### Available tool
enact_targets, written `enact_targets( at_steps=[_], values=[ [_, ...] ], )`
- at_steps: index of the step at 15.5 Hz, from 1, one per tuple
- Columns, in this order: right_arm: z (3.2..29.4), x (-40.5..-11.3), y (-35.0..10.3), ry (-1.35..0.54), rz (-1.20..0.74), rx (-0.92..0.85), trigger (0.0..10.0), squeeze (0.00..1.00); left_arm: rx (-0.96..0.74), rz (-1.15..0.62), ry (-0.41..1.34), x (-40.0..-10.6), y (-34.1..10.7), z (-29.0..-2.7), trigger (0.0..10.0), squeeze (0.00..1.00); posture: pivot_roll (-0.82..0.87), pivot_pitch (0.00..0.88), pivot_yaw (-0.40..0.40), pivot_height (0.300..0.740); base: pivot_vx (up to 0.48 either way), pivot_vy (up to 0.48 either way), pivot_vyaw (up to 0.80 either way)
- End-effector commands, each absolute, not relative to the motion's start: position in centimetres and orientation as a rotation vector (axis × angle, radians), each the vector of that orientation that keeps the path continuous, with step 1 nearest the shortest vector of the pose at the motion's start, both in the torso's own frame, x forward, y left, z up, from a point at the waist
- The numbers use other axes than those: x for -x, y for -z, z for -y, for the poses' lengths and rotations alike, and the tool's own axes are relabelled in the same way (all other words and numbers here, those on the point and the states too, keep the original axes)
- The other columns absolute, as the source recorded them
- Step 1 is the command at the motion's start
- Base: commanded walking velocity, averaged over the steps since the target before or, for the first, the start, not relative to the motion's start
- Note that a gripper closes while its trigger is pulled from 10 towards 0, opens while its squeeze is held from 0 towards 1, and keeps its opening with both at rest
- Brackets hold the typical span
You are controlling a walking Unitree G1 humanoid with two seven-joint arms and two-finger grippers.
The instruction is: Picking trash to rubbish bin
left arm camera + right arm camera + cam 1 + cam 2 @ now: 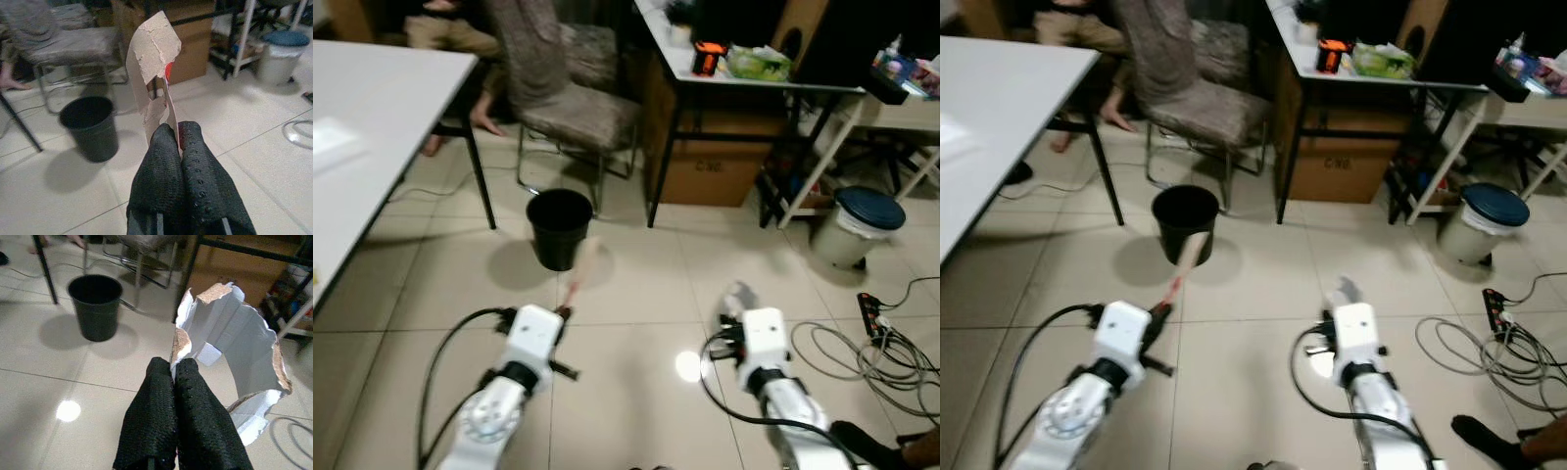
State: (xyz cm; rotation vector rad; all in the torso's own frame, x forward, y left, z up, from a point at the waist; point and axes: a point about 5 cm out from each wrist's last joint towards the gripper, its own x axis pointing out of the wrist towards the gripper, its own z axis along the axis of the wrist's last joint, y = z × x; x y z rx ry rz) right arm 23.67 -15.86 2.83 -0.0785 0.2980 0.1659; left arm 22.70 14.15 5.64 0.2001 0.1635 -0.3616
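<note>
A black rubbish bin [559, 226] stands open on the tiled floor ahead, just in front of a chair. My left gripper [175, 133] is shut on a torn strip of brown cardboard [155, 58] with a red patch, and the strip points up toward the bin [90, 126]. In the eye view that strip [579, 269] reaches close to the bin's near side. My right gripper [173, 365] is shut on a curved, torn piece of white cardboard [239, 347], held low over the floor to the right of the bin [96, 306].
A white table [362, 147] is at the left and a padded chair [570, 103] behind the bin. A desk with a cardboard box [705, 157] under it stands at the right. A lidded white bin [858, 225] and loose cables [886, 352] lie farther right.
</note>
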Motion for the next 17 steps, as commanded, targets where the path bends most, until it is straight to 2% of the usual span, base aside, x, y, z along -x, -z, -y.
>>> enact_targets(
  at_steps=[1,8,17],
  values=[
    [15.3,-24.0,-3.1,-0.180,-0.275,0.074,10.0,0.00,-0.208,-0.186,0.349,-22.4,-5.1,-14.8,10.0,0.00,0.05,0.063,-0.098,0.740,0.412,0.000,0.00],
    [14.4,-24.3,-3.1,-0.236,-0.261,0.075,10.0,0.00,-0.206,-0.191,0.334,-22.5,-4.8,-15.1,10.0,0.00,0.05,0.064,-0.095,0.740,0.421,0.000,0.00],
    [14.4,-24.6,-2.9,-0.219,-0.269,0.060,10.0,0.00,-0.218,-0.198,0.347,-22.7,-4.7,-15.2,10.0,0.00,0.05,0.063,-0.085,0.740,0.423,0.000,0.00]
  ],
)
